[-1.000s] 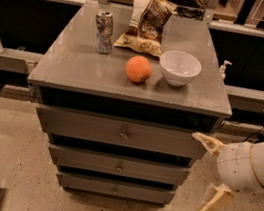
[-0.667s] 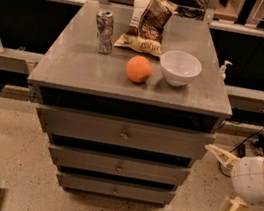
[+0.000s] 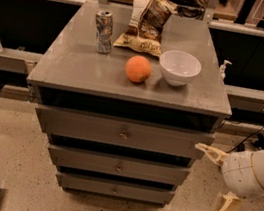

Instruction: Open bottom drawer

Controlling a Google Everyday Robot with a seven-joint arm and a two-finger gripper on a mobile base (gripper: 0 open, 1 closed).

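The grey metal cabinet (image 3: 66, 73) has three drawer fronts. The bottom drawer (image 3: 82, 183) is the thinnest and lowest, with a small round knob (image 3: 115, 190) at its centre, and looks closed. My gripper (image 3: 215, 187) is to the right of the cabinet, at the height of the lower drawers, apart from them. Its two cream fingers (image 3: 211, 153) are spread wide and hold nothing.
On the cabinet top stand a soda can (image 3: 104, 31), a chip bag (image 3: 145, 24), an orange (image 3: 138, 68) and a white bowl (image 3: 179, 67). A dark shelf rail (image 3: 8, 58) runs behind. A cable (image 3: 250, 138) lies on the speckled floor at the right.
My gripper has moved right and down, away from the cabinet's right side. The drawers have not moved.
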